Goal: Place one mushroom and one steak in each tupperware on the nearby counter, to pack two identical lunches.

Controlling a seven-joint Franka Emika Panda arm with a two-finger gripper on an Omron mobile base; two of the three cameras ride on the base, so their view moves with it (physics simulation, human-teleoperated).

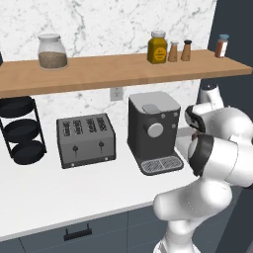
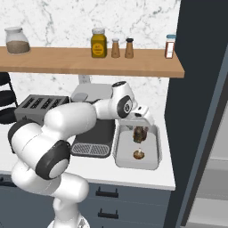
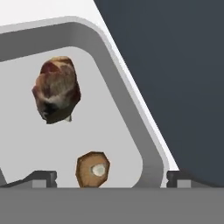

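A pale grey tupperware (image 2: pixel 153 156) is seen on the white bench (image 2: pixel 133 176), just right of the black-and-grey coffee machine (image 1: pixel 152 129) and close to the bench's right end, beside a tall dark cabinet panel (image 2: pixel 196 107). Inside the tub two items are seen: a brown, marbled steak (image 3: pixel 57 89) toward the far part and a small brown mushroom (image 3: pixel 92 169) with a pale centre nearer the front. The two are apart from each other, with bare tub floor between them. In the right base view the steak (image 2: pixel 140 133) is seen just below the hand, and whether it rests on the tub floor cannot be told from the pictures.

The hand (image 2: pixel 141 119) is held above the far part of the tub, pointed downward. Its fingers are spread wide, with the two dark tips (image 3: pixel 43 177) seen far apart at the bottom of the hand view, and nothing is pinched between them.

To the left of the coffee machine a grey four-slot toaster (image 1: pixel 85 140) is set on the bench, and a black tiered rack (image 1: pixel 21 129) stands at the far left. A wooden wall shelf (image 1: pixel 123 69) above carries a glass jar (image 1: pixel 52 51), a yellow jar (image 1: pixel 157 48), two small shakers (image 1: pixel 180 51) and a red-brown spice bottle (image 1: pixel 222 46). Dark drawer fronts with black handles (image 2: pixel 106 193) are seen below the bench.
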